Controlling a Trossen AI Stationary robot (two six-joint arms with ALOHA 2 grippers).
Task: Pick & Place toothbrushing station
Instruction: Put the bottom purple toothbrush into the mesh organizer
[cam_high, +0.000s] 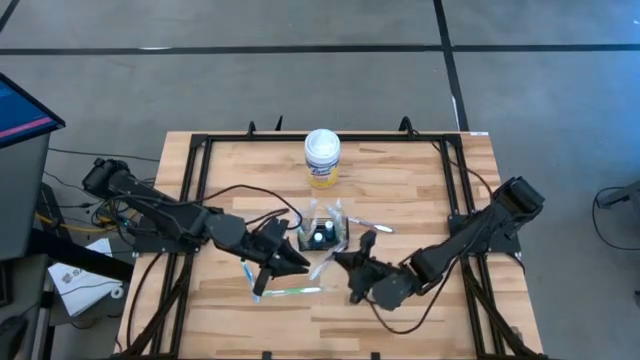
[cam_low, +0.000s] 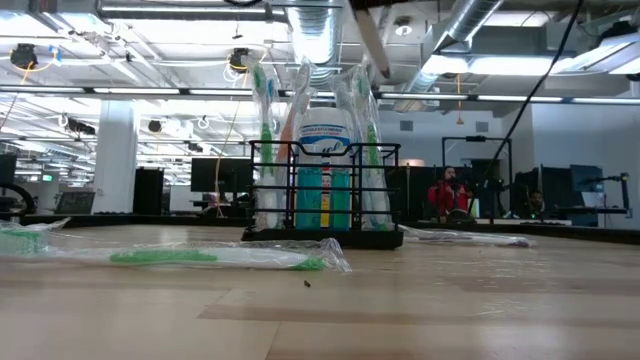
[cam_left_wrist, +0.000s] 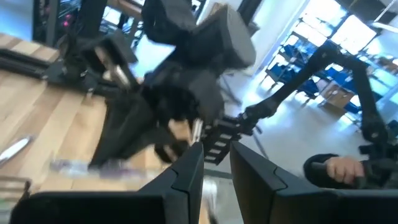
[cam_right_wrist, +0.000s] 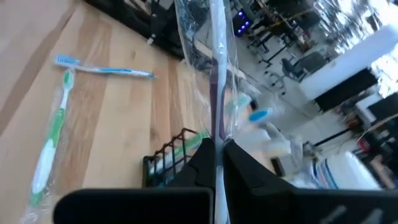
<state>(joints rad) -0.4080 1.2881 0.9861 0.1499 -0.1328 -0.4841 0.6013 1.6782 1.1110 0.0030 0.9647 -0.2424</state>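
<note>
The counter (cam_high: 400, 190) is pale butcher-block wood with a black metal frame round its edge, standing on a grey concrete floor (cam_high: 300, 90) crossed by dark lines. Near its middle sits the black wire caddy (cam_high: 322, 236), upright, with wrapped toothbrushes and two small blue-green bottles standing in it. Behind it, toward the far edge, stands a round canister (cam_high: 322, 158) with a white lid and yellow label.

The left end effector (cam_high: 296, 262) is held high just beside the caddy, its fingers a little apart; whether anything is between them I cannot tell. The right end effector (cam_high: 345, 262) is just on the caddy's other side, fingers pinched together on a wrapped purple toothbrush (cam_right_wrist: 216, 74) that stands up from them.

Lying flat on the wood in front of the arms is a wrapped green toothbrush (cam_high: 296, 291), and a blue one (cam_right_wrist: 106, 68) lies near it. Another wrapped brush (cam_high: 368, 226) lies just beyond the caddy on the right.

Across the counter the room opens out: exposed ducts and strip lights overhead, dark monitors and desks, and a person in red (cam_low: 449, 193) seated far back.
</note>
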